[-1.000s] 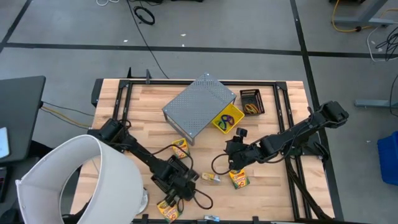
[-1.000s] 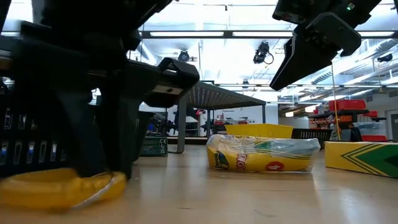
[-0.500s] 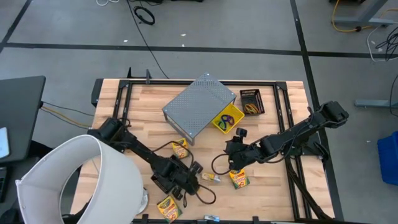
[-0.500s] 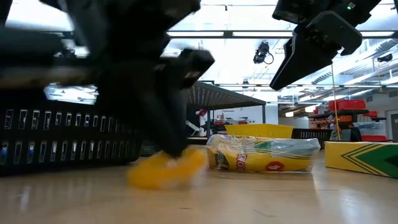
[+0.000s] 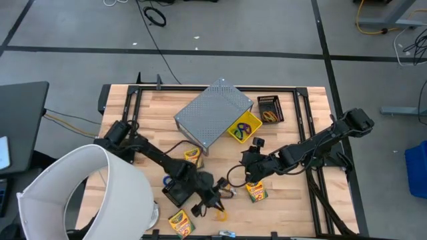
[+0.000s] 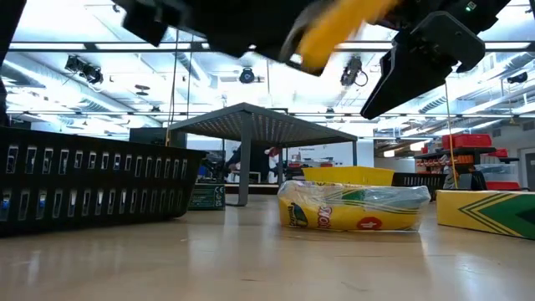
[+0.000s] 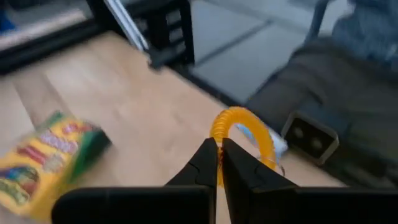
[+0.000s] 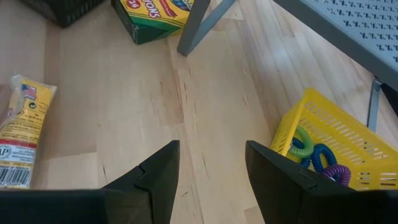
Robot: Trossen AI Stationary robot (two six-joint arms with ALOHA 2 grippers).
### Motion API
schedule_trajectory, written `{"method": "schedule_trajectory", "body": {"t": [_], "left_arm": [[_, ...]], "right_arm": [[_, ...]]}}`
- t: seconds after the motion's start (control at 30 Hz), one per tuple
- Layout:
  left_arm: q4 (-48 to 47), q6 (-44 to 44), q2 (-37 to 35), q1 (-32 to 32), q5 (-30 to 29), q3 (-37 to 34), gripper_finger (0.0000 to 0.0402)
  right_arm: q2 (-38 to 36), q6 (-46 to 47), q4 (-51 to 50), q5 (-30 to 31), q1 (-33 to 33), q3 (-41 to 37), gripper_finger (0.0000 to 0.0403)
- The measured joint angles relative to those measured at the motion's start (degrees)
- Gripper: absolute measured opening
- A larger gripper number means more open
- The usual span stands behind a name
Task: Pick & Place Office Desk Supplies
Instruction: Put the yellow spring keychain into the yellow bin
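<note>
Orange loop (image 7: 245,127) in left gripper (image 7: 219,154) jaws, nr table's (image 5: 300,207) front edge.

A grey perforated stand (image 5: 215,112) sits at the table's (image 5: 307,207) rear centre, a bin of elastic loops (image 5: 244,127) at its right. In front lie three crayon boxes (image 5: 257,191), with a packet (image 5: 227,191) between them.
</note>
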Motion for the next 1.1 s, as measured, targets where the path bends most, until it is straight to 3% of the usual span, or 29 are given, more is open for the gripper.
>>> {"method": "schedule_trajectory", "body": {"t": [0.33,0.63,1.1], "left_arm": [[12.73,-2.58,-0.07,5.83,-0.85,-6.02,0.0009],[12.9,-2.38,-0.24,10.15,-16.56,-8.2,0.0009],[13.96,1.31,-0.33,11.36,-24.89,-8.2,0.0009]], "right_arm": [[0.0,-3.29,2.4,-3.36,0.84,0.0,0.019],[0.0,-0.39,5.01,-6.05,3.3,0.0,0.019],[0.0,7.41,4.27,-11.99,0.74,0.0,0.019]]}}
